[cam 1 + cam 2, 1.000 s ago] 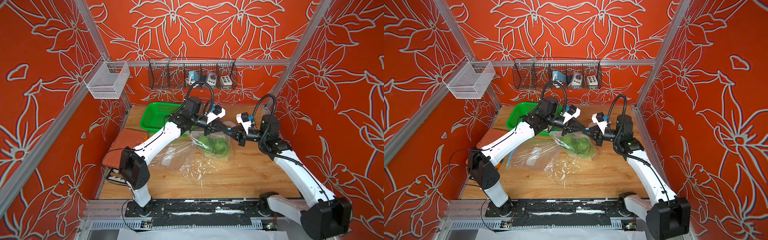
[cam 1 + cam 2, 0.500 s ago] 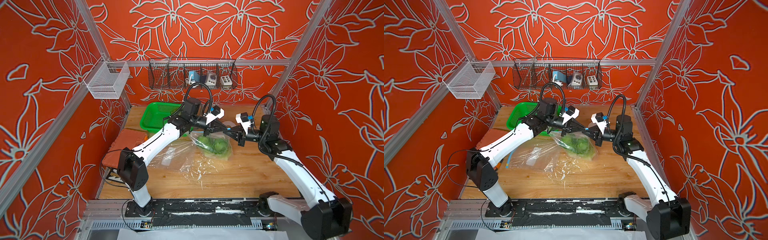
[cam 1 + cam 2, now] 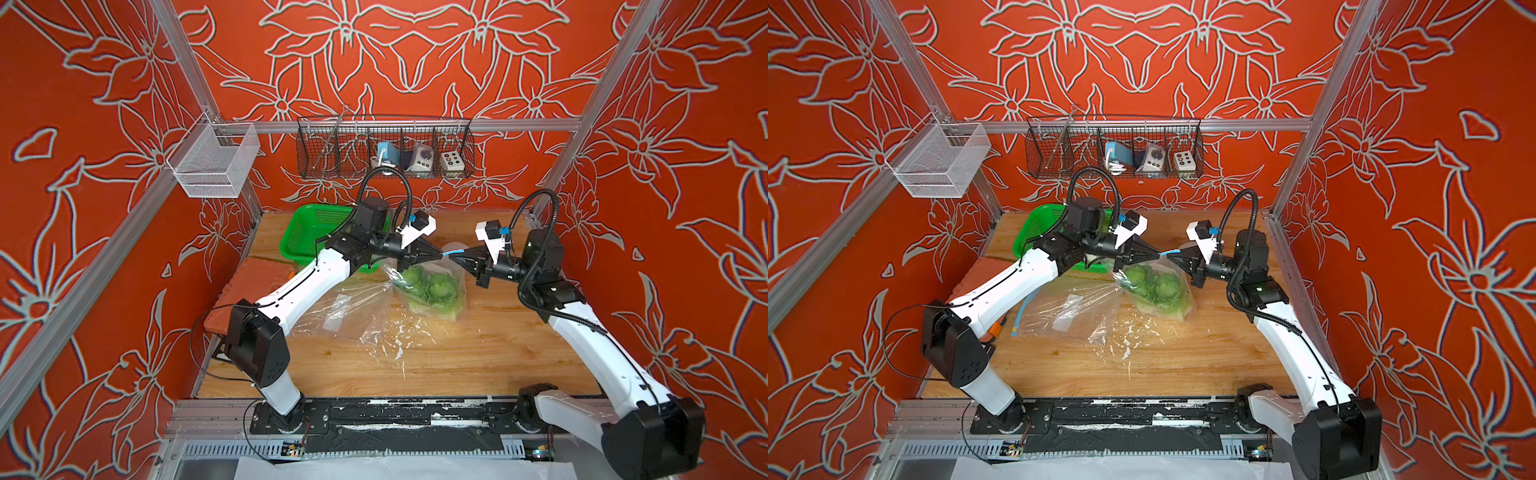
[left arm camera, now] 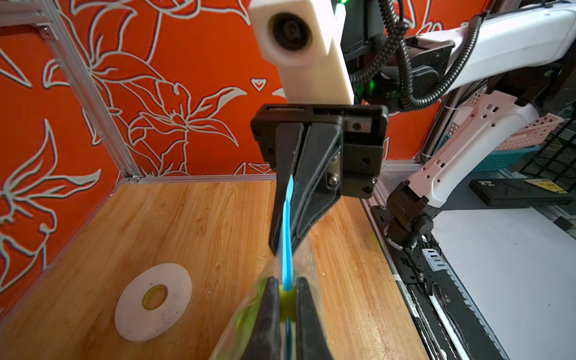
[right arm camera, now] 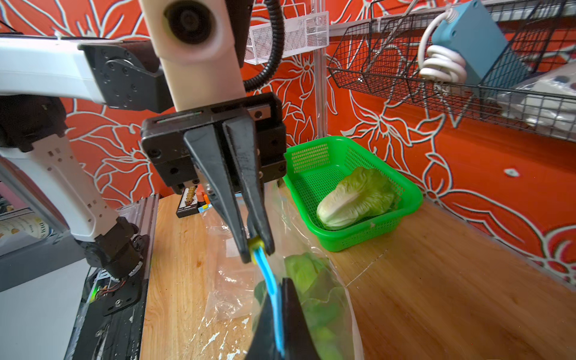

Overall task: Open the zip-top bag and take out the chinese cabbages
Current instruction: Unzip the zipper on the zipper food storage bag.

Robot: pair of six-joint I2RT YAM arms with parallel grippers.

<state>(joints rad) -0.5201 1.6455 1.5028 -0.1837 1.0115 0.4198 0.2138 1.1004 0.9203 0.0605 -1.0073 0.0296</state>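
The left hand point(image 3: 437, 252) is pinching the small yellow-green slider point(image 5: 256, 242) on the bag's blue zip point(image 3: 451, 252), with its two fingers pressed together on it. Facing it tip to tip, the right hand point(image 3: 456, 258) is squeezing the zip strip itself. Its fingers are likewise pressed together, and the blue band is running out between them. In both top views the hands are meeting just below the middle of the frame, raised off the table point(image 3: 478, 353), with a short stretch of zip bridging the gap between them.

The bag point(image 3: 455, 272) is hanging down from that strip, just below the hands. I cannot tell whether its lower end is resting on the table. Two cabbages point(image 3: 431, 286) are sitting inside it, their green leaves pressing against the clear plastic. A third cabbage point(image 5: 355, 194) is lying in the green basket point(image 3: 301, 235), which is standing at the upper left of the table. In the top views the left arm point(image 3: 307, 286) is crossing in front of the basket and hiding that head.

Left of the hanging bag, a second bag point(image 3: 353, 311) is lying flat and crumpled on the table. A white ring point(image 4: 152, 302) is lying flat on the table beyond the hands.
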